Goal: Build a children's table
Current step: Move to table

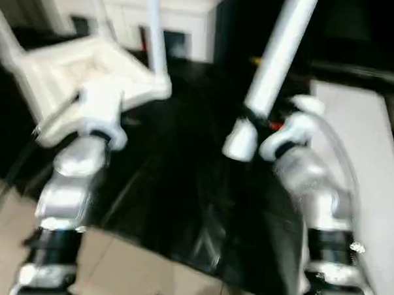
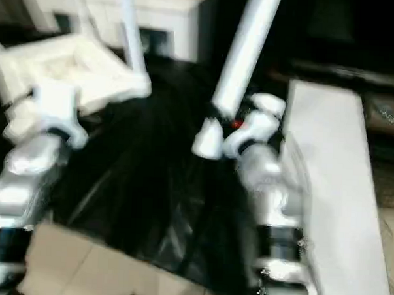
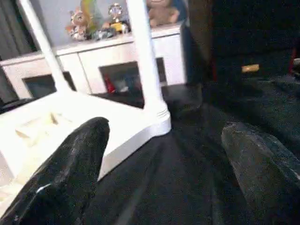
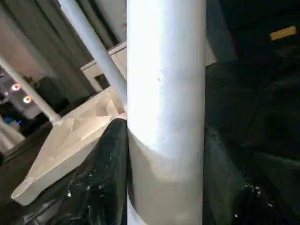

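In right gripper point(image 1: 250, 118), table leg point(image 1: 280, 50)

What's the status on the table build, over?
Right hand shut on a loose leg. Left hand open at the upturned tabletop, three legs already standing in it. Nothing blocking.

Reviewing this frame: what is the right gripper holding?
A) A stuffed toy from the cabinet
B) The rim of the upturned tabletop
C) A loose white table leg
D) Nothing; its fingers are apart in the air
C. In the right wrist view the right gripper has its black fingers closed on either side of a loose white table leg, which stands apart from the upturned tabletop.
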{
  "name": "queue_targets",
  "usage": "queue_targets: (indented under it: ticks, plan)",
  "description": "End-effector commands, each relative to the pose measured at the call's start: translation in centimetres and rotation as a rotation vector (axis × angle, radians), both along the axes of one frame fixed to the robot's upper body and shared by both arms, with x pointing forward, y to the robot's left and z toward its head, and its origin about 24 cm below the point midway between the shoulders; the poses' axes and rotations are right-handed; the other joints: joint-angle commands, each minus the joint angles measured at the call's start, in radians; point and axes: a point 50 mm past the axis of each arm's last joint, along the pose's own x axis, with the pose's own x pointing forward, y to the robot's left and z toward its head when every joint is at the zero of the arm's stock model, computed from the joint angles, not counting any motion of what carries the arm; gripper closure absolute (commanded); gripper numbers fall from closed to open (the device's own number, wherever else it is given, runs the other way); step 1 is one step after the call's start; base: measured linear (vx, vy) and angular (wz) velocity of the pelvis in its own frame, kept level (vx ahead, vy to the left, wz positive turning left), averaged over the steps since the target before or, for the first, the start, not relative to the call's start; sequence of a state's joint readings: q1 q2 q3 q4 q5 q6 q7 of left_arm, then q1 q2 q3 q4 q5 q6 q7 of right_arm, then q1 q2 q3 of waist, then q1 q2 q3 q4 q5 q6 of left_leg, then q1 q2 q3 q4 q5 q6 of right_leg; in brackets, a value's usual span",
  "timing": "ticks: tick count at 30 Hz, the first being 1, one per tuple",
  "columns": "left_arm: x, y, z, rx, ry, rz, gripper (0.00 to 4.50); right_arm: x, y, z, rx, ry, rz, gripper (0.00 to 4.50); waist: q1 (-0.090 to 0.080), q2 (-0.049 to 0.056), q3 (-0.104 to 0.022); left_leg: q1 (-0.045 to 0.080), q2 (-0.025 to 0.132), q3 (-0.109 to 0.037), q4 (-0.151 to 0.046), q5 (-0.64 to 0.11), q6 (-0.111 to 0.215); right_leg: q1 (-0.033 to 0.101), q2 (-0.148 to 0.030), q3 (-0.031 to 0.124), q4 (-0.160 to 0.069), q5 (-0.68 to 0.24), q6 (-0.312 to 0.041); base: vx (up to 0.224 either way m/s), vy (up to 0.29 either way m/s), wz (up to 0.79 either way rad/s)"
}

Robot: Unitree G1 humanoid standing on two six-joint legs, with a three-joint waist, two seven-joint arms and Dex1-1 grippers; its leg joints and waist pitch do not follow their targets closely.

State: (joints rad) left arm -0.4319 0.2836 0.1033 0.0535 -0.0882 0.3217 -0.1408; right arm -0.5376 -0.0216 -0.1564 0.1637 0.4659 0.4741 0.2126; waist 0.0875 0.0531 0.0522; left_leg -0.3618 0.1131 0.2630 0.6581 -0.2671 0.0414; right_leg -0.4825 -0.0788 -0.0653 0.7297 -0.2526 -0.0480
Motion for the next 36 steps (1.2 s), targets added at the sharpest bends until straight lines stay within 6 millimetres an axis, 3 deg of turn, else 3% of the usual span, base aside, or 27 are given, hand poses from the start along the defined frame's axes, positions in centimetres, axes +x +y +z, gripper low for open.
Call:
queue_targets:
  ticks: [1,2,3,4,6,8,9,10,11,12,14,16,17,18,19,20,21,23,24,27,29,30,31,32,33,35,36]
  plan:
    - [0.0,-0.3,0.2,0.0,0.0,0.004,0.16,0.0,-1.3,0.1,-0.024,-0.017,-0.055,2.7,-0.009,-0.054,-0.085,0.088,0.081,0.02,-0.058,-0.107,-0.03,0.029,-0.1,0.073,-0.13,-0.029,-0.099,-0.036,0.179,-0.45]
    - [0.0,-0.3,0.2,0.0,0.0,0.004,0.16,0.0,-1.3,0.1,-0.024,-0.017,-0.055,2.7,-0.009,-0.054,-0.085,0.088,0.081,0.02,-0.058,-0.107,-0.03,0.029,-0.1,0.073,-0.13,-0.029,-0.099,-0.036,0.179,-0.45]
    - [-0.2,-0.1,0.1,0.003,0.002,0.015,0.16,0.0,-1.2,0.1,-0.029,-0.014,-0.054,2.7,0.051,-0.062,-0.083,-0.049,0.023,-0.126,0.121,-0.248,-0.078,0.144,-0.254,0.304,-0.243,-0.27,-0.164,-0.026,0.204,-0.59]
    - [-0.3,0.1,0.0,0.004,0.005,0.02,0.16,0.0,-1.2,0.1,-0.03,-0.013,-0.054,2.7,0.023,-0.067,-0.076,-0.108,0.001,-0.198,0.127,-0.13,-0.124,0.193,-0.197,0.271,-0.204,-0.294,-0.189,-0.039,0.239,-0.78]
    - [-0.4,0.3,0.0,0.009,0.007,0.033,0.16,0.0,-1.1,0.1,-0.031,-0.013,-0.052,2.7,0.022,-0.049,-0.079,-0.072,-0.027,-0.22,0.125,-0.116,-0.142,0.152,-0.11,0.291,-0.24,-0.312,-0.232,-0.056,0.247,-0.71]
    - [-0.7,0.3,-0.2,0.003,0.013,0.033,0.16,0.1,-1.0,0.0,-0.043,-0.014,-0.048,2.7,0.0,-0.042,-0.07,-0.039,-0.036,-0.217,0.045,-0.067,-0.112,0.123,-0.018,0.281,-0.258,-0.411,-0.154,-0.107,0.314,-0.52]
    - [-0.8,0.2,-0.4,0.002,0.016,0.032,0.16,0.1,-1.0,-0.1,-0.052,-0.015,-0.047,2.7,-0.022,0.003,-0.058,0.025,-0.005,-0.208,-0.069,-0.125,-0.059,0.05,0.062,0.235,-0.237,-0.46,-0.043,-0.122,0.357,-0.54]
    - [-1.1,0.1,-0.6,0.0,0.023,0.029,0.16,0.1,-1.0,-0.1,-0.071,-0.02,-0.06,2.7,-0.076,0.03,-0.055,0.039,0.073,-0.204,-0.156,-0.349,0.044,-0.01,0.081,0.094,-0.068,-0.374,-0.012,-0.131,0.379,-0.58]
    - [-1.1,0.1,-0.6,-0.001,0.024,0.029,0.16,0.1,-1.0,-0.1,-0.072,-0.02,-0.061,2.7,-0.08,0.033,-0.063,0.028,0.099,-0.194,-0.175,-0.408,0.068,0.003,0.053,0.045,0.024,-0.278,-0.016,-0.131,0.379,-0.58]
    - [-1.2,0.1,-0.7,-0.004,0.027,0.029,0.16,0.1,-1.0,-0.1,-0.077,-0.023,-0.063,2.7,-0.073,0.042,-0.05,0.045,0.125,-0.16,-0.187,-0.381,0.107,-0.007,0.022,-0.018,0.04,-0.161,-0.059,-0.134,0.355,-0.5]
    - [-1.5,0.1,-1.4,-0.027,0.046,0.038,0.16,0.1,-1.1,-0.3,-0.112,-0.033,-0.065,2.7,-0.087,0.02,-0.051,0.069,0.082,-0.196,-0.184,-0.275,0.256,0.03,0.016,-0.075,0.017,-0.061,-0.025,-0.128,0.306,-0.26]
    - [-2.0,0.2,-2.4,-0.046,0.069,0.054,0.16,-0.1,-1.1,-1.1,-0.16,-0.014,-0.069,2.7,-0.089,-0.013,-0.069,0.091,0.061,-0.198,-0.17,-0.139,0.185,0.063,-0.053,-0.03,-0.068,-0.026,-0.006,-0.091,0.242,-0.22]
    - [-2.2,0.2,-3.1,-0.038,0.075,0.059,0.16,-0.2,-1.2,-1.8,-0.201,0.003,-0.079,2.7,-0.04,-0.053,-0.094,-0.081,0.042,-0.198,0.06,-0.17,0.034,0.232,-0.387,0.181,-0.206,0.023,-0.07,-0.085,0.23,-0.27]
    - [-2.3,0.2,-3.1,-0.039,0.076,0.06,0.16,-0.2,-1.2,-1.8,-0.202,0.004,-0.08,2.7,-0.042,-0.035,-0.09,-0.129,0.045,-0.275,0.174,-0.149,-0.106,0.215,-0.408,0.192,-0.213,0.126,-0.074,-0.077,0.222,-0.34]
    - [-2.6,0.2,-4.0,-0.068,0.084,0.074,0.16,-0.6,-1.4,-2.8,-0.256,0.031,-0.076,2.7,-0.04,-0.039,-0.068,-0.123,0.021,-0.264,0.155,-0.127,-0.208,0.2,-0.299,0.091,-0.219,0.14,-0.096,-0.061,0.248,-0.36]
    - [-2.7,0.2,-4.1,-0.076,0.085,0.077,0.16,-0.7,-1.4,-3.0,-0.273,0.034,-0.072,2.7,-0.04,-0.039,-0.068,-0.123,0.021,-0.264,0.155,-0.127,-0.208,0.2,-0.299,0.091,-0.219,0.14,-0.096,-0.061,0.248,-0.36]
    - [-3.0,0.2,-4.5,-0.086,0.079,0.082,0.16,-1.0,-1.5,-3.5,-0.332,0.037,-0.066,2.7,-0.023,-0.034,-0.077,-0.077,0.011,-0.224,0.033,0.042,-0.149,0.196,-0.176,0.008,-0.226,0.008,-0.207,-0.074,0.311,-0.24]
    - [-3.6,0.4,-5.5,-0.077,0.084,0.094,0.16,-1.4,-1.5,-4.1,-0.371,0.03,-0.071,2.7,-0.036,0.029,-0.077,-0.024,0.029,-0.205,-0.121,0.174,0.122,0.157,-0.033,-0.027,-0.188,-0.162,-0.175,-0.067,0.339,0.0]
    - [-3.9,0.4,-5.8,-0.071,0.082,0.099,0.16,-1.5,-1.5,-4.2,-0.372,0.028,-0.073,2.7,-0.096,0.053,-0.079,0.067,0.075,-0.218,-0.133,0.126,0.31,0.076,0.046,-0.051,-0.057,-0.186,-0.097,-0.048,0.335,0.04]
    - [-4.8,0.7,-6.6,-0.079,0.078,0.116,0.16,-1.9,-1.6,-4.2,-0.371,-0.009,-0.1,2.7,-0.088,0.028,-0.065,0.066,0.146,-0.23,-0.141,0.198,0.496,0.028,0.006,-0.037,0.021,-0.134,0.021,-0.058,0.285,-0.01]
    - [-5.3,0.4,-6.2,-0.09,0.05,0.101,0.16,-2.2,-1.6,-3.7,-0.391,-0.095,-0.137,2.7,-0.062,-0.044,-0.072,0.047,0.141,-0.209,-0.124,0.133,0.413,0.05,-0.065,0.028,-0.05,-0.068,0.076,-0.093,0.192,-0.08]
    - [-5.3,0.4,-6.2,-0.091,0.049,0.101,0.16,-2.2,-1.6,-3.7,-0.392,-0.098,-0.139,2.7,0.018,-0.085,-0.094,-0.085,0.026,-0.159,0.078,-0.083,0.172,0.139,-0.251,0.202,-0.178,0.082,0.155,-0.11,0.207,0.1]
    - [-5.2,0.2,-5.8,-0.1,0.026,0.096,0.16,-2.3,-1.6,-3.3,-0.4,-0.134,-0.159,2.7,0.003,-0.066,-0.071,-0.138,0.042,-0.235,0.165,-0.142,0.025,0.154,-0.333,0.227,-0.198,0.036,0.11,-0.116,0.235,-0.03]
    - [-5.1,0.0,-5.4,-0.103,0.006,0.088,0.16,-2.3,-1.5,-3.1,-0.428,-0.163,-0.172,2.7,0.01,-0.055,-0.058,-0.127,0.03,-0.251,0.163,-0.147,-0.123,0.144,-0.278,0.169,-0.207,-0.093,0.043,-0.116,0.235,-0.03]
    - [-5.0,-0.1,-5.1,-0.098,-0.007,0.08,0.16,-2.4,-1.3,-3.1,-0.443,-0.181,-0.161,2.7,0.008,-0.059,-0.057,-0.112,0.03,-0.249,0.143,-0.15,-0.141,0.152,-0.251,0.157,-0.214,-0.146,-0.025,-0.133,0.247,-0.25]
    - [-5.0,-0.4,-5.2,-0.08,-0.009,0.065,0.16,-2.6,-0.7,-3.2,-0.41,-0.185,-0.103,2.7,0.009,-0.024,-0.06,-0.067,0.047,-0.232,0.004,-0.042,-0.042,0.165,-0.159,0.103,-0.221,-0.271,-0.174,-0.138,0.31,-0.04]
    - [-5.0,-0.4,-5.2,-0.08,-0.009,0.065,0.16,-2.6,-0.7,-3.2,-0.41,-0.185,-0.103,2.7,-0.018,0.009,-0.058,0.004,0.048,-0.21,-0.099,-0.093,0.116,0.109,-0.03,0.035,-0.176,-0.314,-0.152,-0.125,0.338,0.15]
